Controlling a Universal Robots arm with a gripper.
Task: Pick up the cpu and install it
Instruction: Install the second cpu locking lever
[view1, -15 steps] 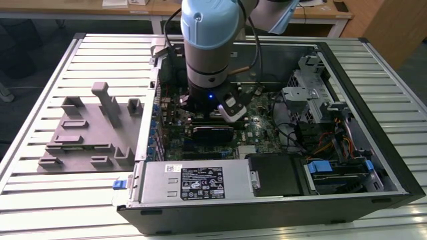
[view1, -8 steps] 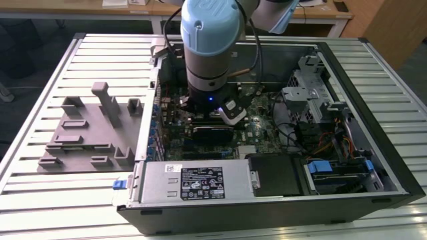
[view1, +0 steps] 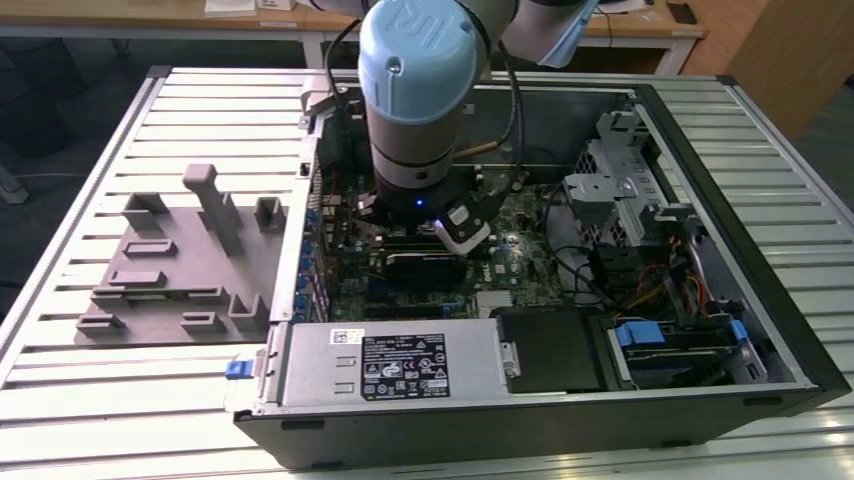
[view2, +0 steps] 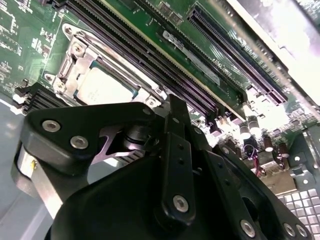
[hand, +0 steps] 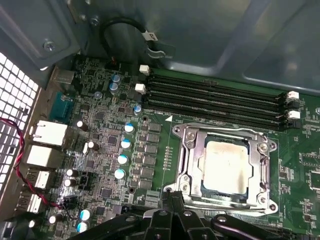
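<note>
Power supply (view1: 387, 362) fills the case's near edge in the exterior view, its label facing up. Left of the case (view1: 787, 340), on the slatted table (view1: 80, 400), a grey tray (view1: 174, 270) with upright posts sits near the table's left edge. At centre, the arm (view1: 416, 100) reaches down into the open case over the motherboard (view1: 400, 285), while drive bays and bundled cables crowd the case's right side.

Both wrist views place the cpu (hand: 226, 166) already seated in its socket (hand: 225, 172), silvery top plate up and framed by the metal bracket, beside the long memory slots (hand: 215, 100); in the second wrist view the cpu (view2: 104, 89) lies just past the gripper (view2: 170, 165) body. The gripper hangs close above the socket and carries nothing that can be seen; its fingers are together.

By its look the chip is light, stiff and flat, with a smooth metal lid that would likely be slippery. Its underside contacts and the socket's are probably fragile, so the safest hold appears to be on two opposite edges of the pale rim, kept level.
</note>
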